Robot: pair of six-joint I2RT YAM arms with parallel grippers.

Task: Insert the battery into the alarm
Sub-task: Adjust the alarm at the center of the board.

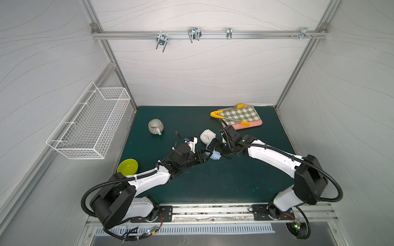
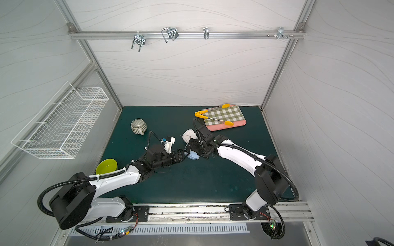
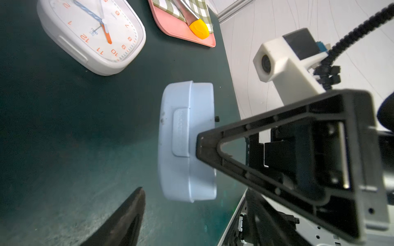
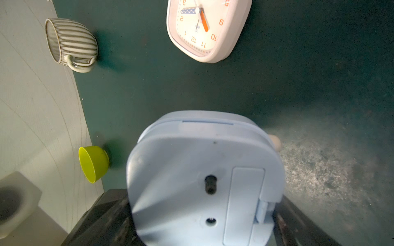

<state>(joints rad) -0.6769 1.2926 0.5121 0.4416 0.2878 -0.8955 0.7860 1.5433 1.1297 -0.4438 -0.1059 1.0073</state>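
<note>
While the right claw [image 1: 215,149] is clamped on the alarm [image 3: 183,138] at mid worktop [image 1: 213,185], our left claw [image 1: 209,155] sits just beside its snooze edge, jaws apart and empty; we can't spot the battery.

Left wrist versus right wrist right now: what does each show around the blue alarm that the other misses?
Only the left wrist view: the blue alarm seen edge-on with its snooze bar, the pink tray with the checked cloth and a yellow tong tip, and the right wrist camera.
Only the right wrist view: the alarm's back, where the battery cover looks shut, a black knob, the striped mug and the green bowl.
Both: the blue alarm, the white clock lying face up, and the green mat.
</note>
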